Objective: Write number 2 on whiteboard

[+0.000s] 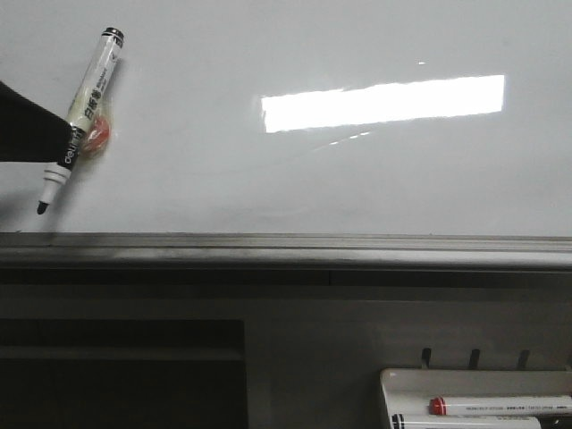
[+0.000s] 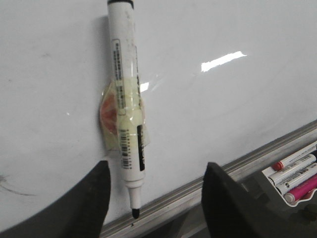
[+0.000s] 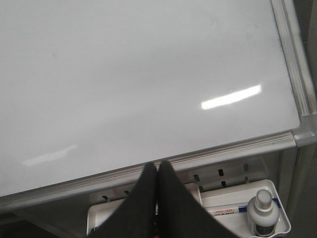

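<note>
Fingers (image 2: 84,203) of my left claw (image 2: 153,198) are standing spread wide in the left wrist view, released, with a black-tipped marker (image 2: 126,114) showing between them but touching neither. Beyond them, that marker is sitting on the whiteboard (image 2: 237,109), tilted, its uncapped nib pointing down toward the grey metal lower edge (image 2: 208,186); yellowish tape (image 2: 124,124) is wrapping its middle over a small orange-red piece (image 2: 106,113). In the front view the marker (image 1: 82,116) is leaning at the far left of the whiteboard (image 1: 313,179), beside the dark shape of my left arm (image 1: 27,134).

My right claw (image 3: 157,198) is clenched, its two fingers (image 3: 141,208) pressing together on nothing, hanging just off the board's lower right corner. Under it, a white marker tray (image 3: 270,191) is holding a small bottle (image 3: 261,213); the front view shows a red-capped marker (image 1: 500,406) lying in another tray (image 1: 393,380).

Further off, the whiteboard is reflecting a bright rectangular light (image 1: 384,101). I am not seeing any numeral 2 on it.
</note>
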Controlling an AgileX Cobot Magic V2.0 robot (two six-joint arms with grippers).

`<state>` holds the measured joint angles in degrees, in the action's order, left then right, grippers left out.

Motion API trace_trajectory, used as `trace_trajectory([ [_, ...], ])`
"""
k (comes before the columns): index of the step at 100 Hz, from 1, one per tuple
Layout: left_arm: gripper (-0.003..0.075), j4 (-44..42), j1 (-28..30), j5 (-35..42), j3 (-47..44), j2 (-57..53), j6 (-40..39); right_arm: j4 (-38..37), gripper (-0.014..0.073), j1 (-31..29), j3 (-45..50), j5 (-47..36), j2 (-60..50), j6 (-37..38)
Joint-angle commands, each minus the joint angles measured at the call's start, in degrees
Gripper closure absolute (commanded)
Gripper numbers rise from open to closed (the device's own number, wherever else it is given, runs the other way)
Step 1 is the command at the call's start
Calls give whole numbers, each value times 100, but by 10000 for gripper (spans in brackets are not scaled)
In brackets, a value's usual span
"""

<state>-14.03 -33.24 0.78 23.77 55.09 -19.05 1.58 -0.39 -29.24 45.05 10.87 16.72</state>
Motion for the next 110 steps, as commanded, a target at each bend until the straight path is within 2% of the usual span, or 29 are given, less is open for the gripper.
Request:
trace_trajectory([
  [1,342,-4,18,496,198,91,-57,-59,645,4,-180,-391,126,-54],
  [11,318,7,18,643,198,242,-57,-59,645,4,-180,-391,126,-54],
  [29,318,7,171,758,198,482,-57,-59,645,4,-180,-377,126,-54],
  [50,318,7,450,1270,209,793,-57,-59,645,4,-180,-375,126,-54],
  [79,325,7,453,1552,209,1264,-57,-59,645,4,-180,-434,126,-54],
  [84,353,7,453,1682,209,1312,-57,-59,645,4,-180,-434,126,-54],
  [89,423,7,453,1722,209,1335,-57,-59,645,4,-180,-434,126,-54],
  [90,469,7,453,1722,209,1335,-57,-59,645,4,-180,-434,126,-54],
  [91,469,7,453,1722,209,1335,-57,-59,645,4,-180,-434,126,-54],
  [101,741,-68,453,1639,209,1335,-42,-59,645,4,-180,-434,126,-54],
  [110,741,-107,453,1506,209,1323,-42,97,645,4,-180,-385,126,-54],
])
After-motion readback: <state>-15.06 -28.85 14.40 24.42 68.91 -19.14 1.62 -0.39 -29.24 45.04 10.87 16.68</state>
